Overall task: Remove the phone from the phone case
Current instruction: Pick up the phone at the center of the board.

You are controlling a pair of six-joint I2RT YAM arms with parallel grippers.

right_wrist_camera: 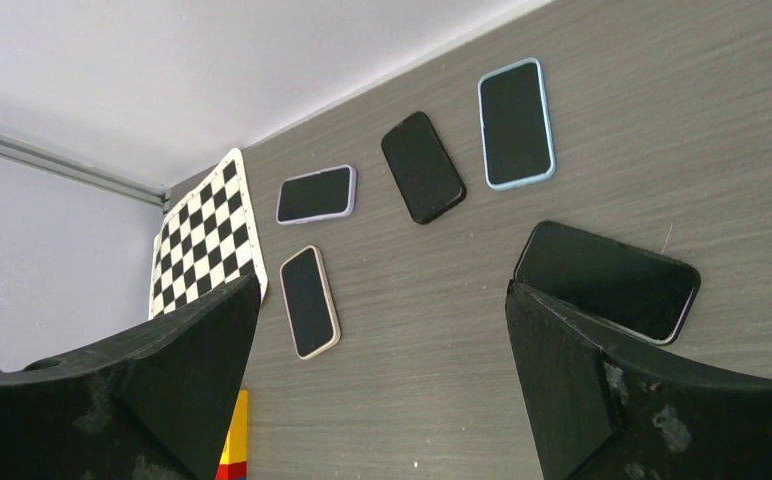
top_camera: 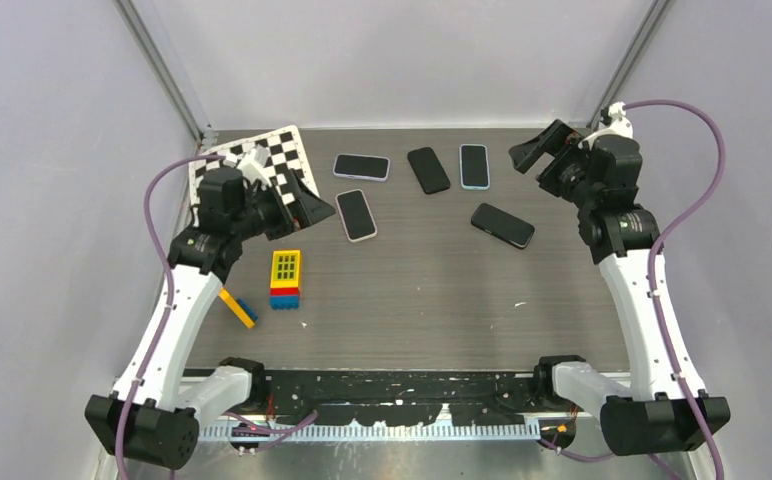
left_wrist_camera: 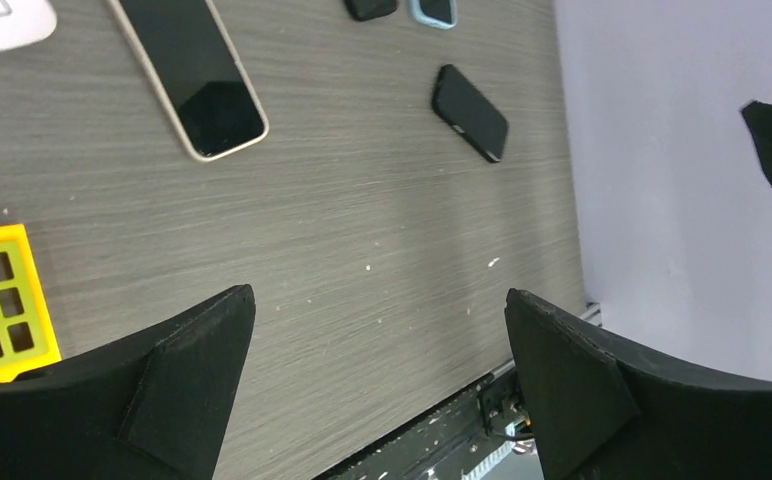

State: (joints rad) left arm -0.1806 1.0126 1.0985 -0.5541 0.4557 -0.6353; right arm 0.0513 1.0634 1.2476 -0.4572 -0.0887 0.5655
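Showing both arms raised over table (top_camera: 442, 300); L gripper (top_camera: 305, 205) and R gripper (top_camera: 540, 155) spread wide, holding nothing. Five phones lie flat on far half: lilac-cased phone (top_camera: 361, 166), black phone (top_camera: 428, 169), blue-cased phone (top_camera: 474, 166) in far row; beige-cased phone (top_camera: 356, 214) nearer, just right of L gripper; dark phone (top_camera: 502, 225) near R gripper. R wrist cam frames all five plus checkerboard (right_wrist_camera: 207, 240); L wrist cam gives only dark phone whole. Top cam shows yellow-blue brick (top_camera: 238, 307), near left.

Blue-rimmed phone (top_camera: 474, 166), black-and-white checkerboard (top_camera: 280, 152)
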